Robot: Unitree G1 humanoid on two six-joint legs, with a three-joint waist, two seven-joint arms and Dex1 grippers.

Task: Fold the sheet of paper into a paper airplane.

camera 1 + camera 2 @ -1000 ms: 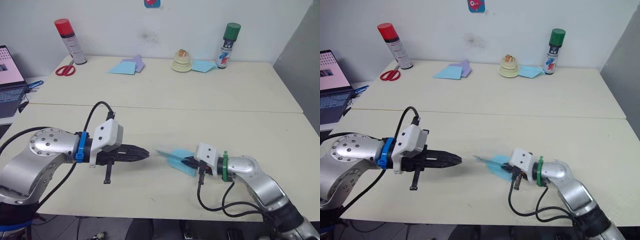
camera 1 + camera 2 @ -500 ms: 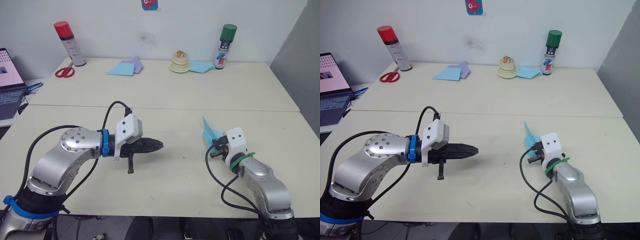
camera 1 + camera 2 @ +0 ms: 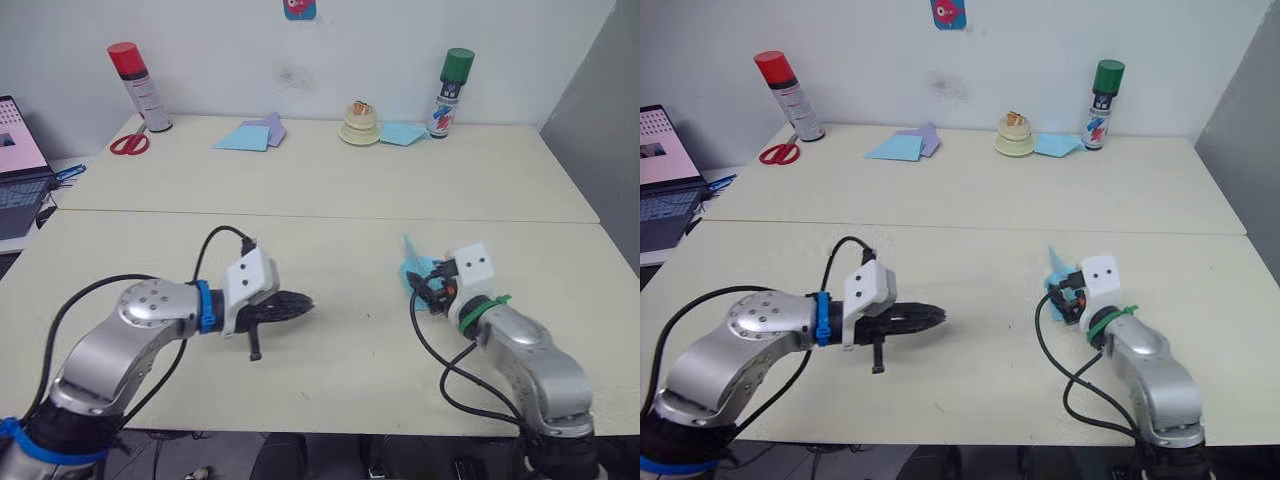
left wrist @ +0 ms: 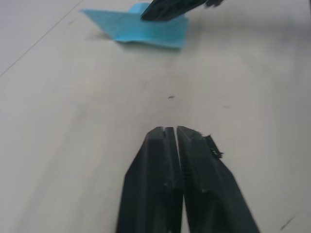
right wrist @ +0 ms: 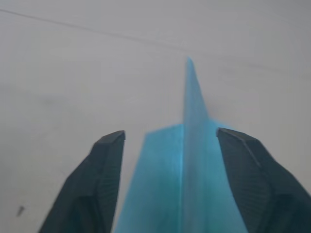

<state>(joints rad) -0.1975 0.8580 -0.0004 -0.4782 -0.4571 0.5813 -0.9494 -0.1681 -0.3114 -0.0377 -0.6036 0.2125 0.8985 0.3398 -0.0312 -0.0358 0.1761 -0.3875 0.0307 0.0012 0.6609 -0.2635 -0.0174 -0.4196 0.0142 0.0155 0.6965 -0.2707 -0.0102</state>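
Right gripper [image 5: 167, 184]: fingers spread wide apart, gripping nothing.
Paper airplane [image 5: 187, 170]: folded light-blue wedge lying on the table [image 3: 330, 200] between those spread fingers, its pointed tip aimed away from the wrist.
Left gripper [image 4: 176, 133]: both fingers pressed together, empty, low over the table, well apart from the airplane and pointing toward it.
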